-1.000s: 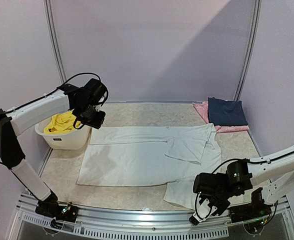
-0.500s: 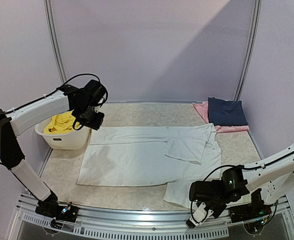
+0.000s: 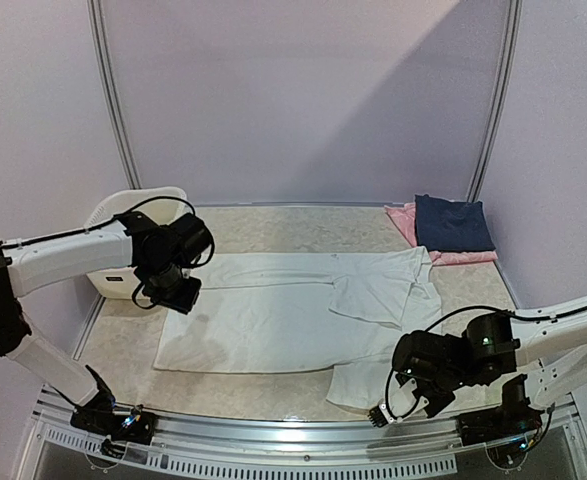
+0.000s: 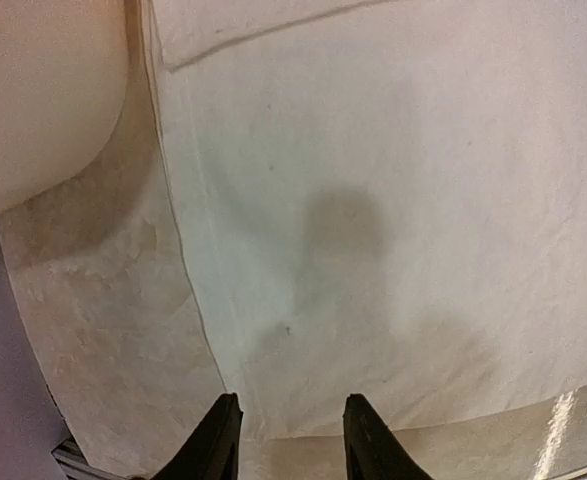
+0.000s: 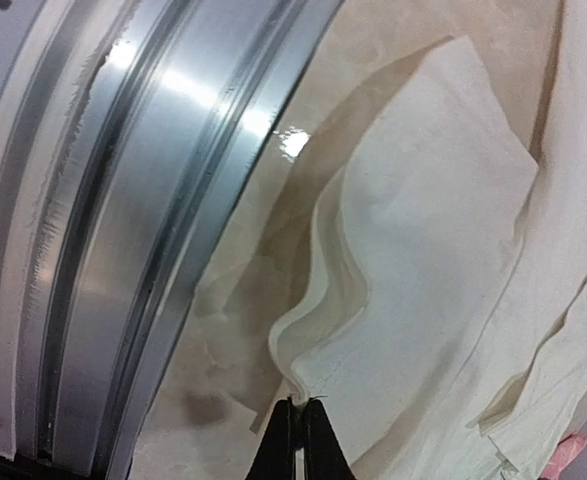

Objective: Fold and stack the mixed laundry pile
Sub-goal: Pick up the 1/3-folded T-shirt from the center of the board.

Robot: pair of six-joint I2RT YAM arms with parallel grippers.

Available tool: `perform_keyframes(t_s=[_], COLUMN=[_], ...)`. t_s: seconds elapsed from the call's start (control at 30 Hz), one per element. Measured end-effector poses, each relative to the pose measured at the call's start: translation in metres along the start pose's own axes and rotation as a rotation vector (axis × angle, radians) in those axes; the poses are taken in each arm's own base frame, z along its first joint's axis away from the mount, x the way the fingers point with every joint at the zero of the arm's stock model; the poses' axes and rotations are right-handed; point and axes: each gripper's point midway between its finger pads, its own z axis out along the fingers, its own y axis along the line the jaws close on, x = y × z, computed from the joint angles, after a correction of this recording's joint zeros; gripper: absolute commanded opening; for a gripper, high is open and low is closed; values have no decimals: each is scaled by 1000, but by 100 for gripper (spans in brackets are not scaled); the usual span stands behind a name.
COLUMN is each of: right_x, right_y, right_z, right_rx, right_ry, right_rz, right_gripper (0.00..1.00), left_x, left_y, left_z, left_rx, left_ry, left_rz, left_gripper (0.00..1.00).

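Note:
The large white T-shirt (image 3: 293,310) lies spread flat across the table, and it fills the left wrist view (image 4: 393,200). My left gripper (image 3: 176,296) hovers over the shirt's left part, near its hem edge; it is open and empty (image 4: 291,445). My right gripper (image 3: 405,393) is at the shirt's near right corner. It is shut on a folded edge of the white cloth (image 5: 298,408), which is lifted a little off the table. The yellow shorts are not visible; my left arm covers part of the basket.
A white plastic basket (image 3: 108,215) stands at the far left, seen as a pale wall in the left wrist view (image 4: 43,90). A folded navy garment (image 3: 453,222) lies on a pink one (image 3: 403,220) at the back right. A metal rail (image 5: 143,200) runs along the near edge.
My left arm has swung from above the basket down over the shirt's left part. My right gripper has shifted a little away from the rail and closed on the shirt edge. The yellow shorts no longer show.

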Motion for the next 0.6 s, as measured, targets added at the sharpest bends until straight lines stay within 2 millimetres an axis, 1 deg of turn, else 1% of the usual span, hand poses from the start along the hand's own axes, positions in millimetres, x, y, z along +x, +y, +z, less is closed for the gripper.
perform_keyframes(t_s=[0.1, 0.2, 0.3, 0.43, 0.53, 0.6], right_x=[3, 4, 4, 3, 2, 1], right_y=[-7, -9, -9, -9, -9, -9], right_z=[-5, -6, -6, -7, -9, -9], right_rx=[25, 28, 29, 28, 29, 29], right_ry=[-14, -15, -17, -25, -36, -39], right_rz=[33, 43, 46, 47, 51, 51], right_gripper=[0, 0, 0, 0, 0, 0], left_x=[32, 55, 73, 95, 113, 122], left_y=[-1, 7, 19, 30, 38, 41], left_z=[16, 25, 23, 22, 27, 33], left_rx=[-15, -46, -66, -44, -20, -3], left_ry=[70, 111, 111, 84, 76, 81], left_rz=[-71, -161, -267, -398, -496, -556], left_gripper=[36, 37, 40, 45, 44, 43])
